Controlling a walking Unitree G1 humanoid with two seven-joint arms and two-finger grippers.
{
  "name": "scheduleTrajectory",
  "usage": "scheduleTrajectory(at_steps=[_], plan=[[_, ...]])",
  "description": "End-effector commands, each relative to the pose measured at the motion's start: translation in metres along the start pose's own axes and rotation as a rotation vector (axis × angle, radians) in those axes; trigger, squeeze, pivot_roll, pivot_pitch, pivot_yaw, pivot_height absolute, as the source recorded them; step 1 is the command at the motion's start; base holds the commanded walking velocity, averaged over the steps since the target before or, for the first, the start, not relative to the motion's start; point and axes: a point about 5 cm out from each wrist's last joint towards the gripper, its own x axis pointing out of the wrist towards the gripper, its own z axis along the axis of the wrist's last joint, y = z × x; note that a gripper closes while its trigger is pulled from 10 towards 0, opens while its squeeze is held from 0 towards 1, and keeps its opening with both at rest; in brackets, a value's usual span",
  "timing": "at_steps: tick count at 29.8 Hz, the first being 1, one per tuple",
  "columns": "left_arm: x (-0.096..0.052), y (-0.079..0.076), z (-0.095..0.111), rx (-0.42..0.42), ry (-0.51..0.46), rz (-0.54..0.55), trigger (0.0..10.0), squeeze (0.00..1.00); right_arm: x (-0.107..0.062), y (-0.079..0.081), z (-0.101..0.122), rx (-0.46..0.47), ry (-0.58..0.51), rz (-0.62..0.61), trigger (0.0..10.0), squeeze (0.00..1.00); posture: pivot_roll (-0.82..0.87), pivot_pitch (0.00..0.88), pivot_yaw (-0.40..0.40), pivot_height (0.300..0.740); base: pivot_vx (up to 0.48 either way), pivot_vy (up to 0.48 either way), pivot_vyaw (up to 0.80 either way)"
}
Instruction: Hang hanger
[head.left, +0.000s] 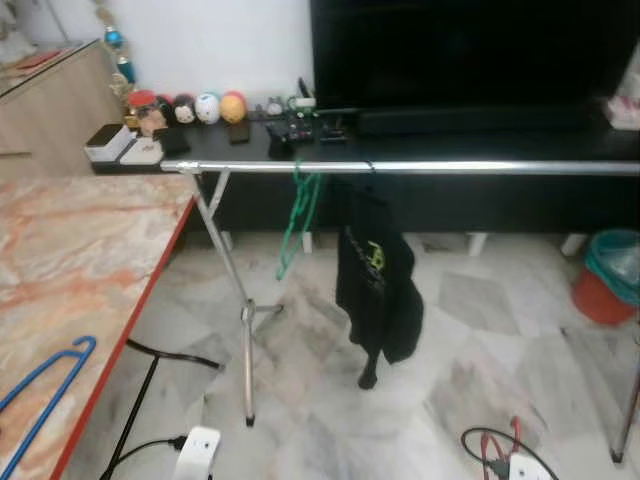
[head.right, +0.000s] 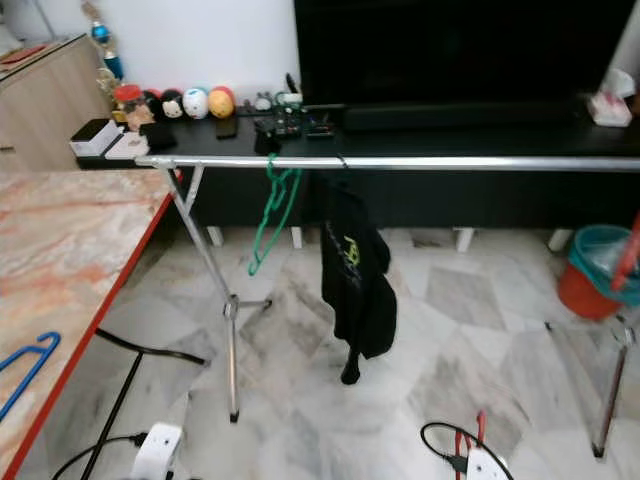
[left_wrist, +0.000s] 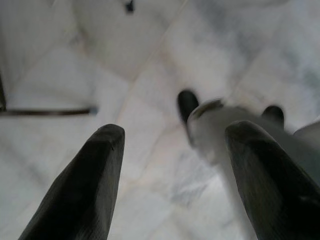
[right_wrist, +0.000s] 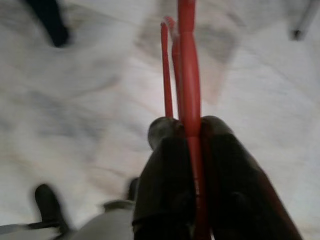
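A silver clothes rail runs across in front of me. From it hang a green hanger and a black garment. My right gripper is shut on a red hanger, held low over the marble floor; a red sliver of the red hanger shows at the bottom edge of the right eye view. My left gripper is open and holds nothing, pointing down at the floor. A blue hanger lies on the marble-topped table at my left.
Behind the rail stands a black TV console with toys and a large screen. A red bucket sits on the floor at right. The white things with cables low in view are my grippers.
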Motion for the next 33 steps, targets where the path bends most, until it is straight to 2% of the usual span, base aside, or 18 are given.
scheduleTrajectory(at_steps=[1,21,23,33], plan=[[0.001,-0.002,0.004,0.021,-0.003,-0.005,10.0,0.0,-0.001,-0.004,-0.004,0.002,0.004,-0.004,10.0,0.0,-0.08,0.0,0.064,0.74,0.394,0.0,0.0],[0.003,-0.01,0.009,0.045,-0.01,-0.034,10.0,0.0,-0.001,-0.004,-0.005,0.002,0.011,-0.017,10.0,0.0,-0.08,0.0,0.066,0.74,0.399,0.0,0.0],[0.003,-0.01,0.01,0.071,-0.009,-0.033,10.0,0.0,-0.001,-0.005,-0.003,0.006,0.007,-0.024,10.0,0.0,-0.07,0.0,0.06,0.74,0.0,0.0,0.0],[0.004,-0.014,0.011,0.056,-0.016,-0.048,10.0,0.0,0.003,-0.009,0.015,0.023,-0.065,-0.044,10.0,0.0,-0.08,0.0,0.053,0.74,0.0,0.0,0.0]])
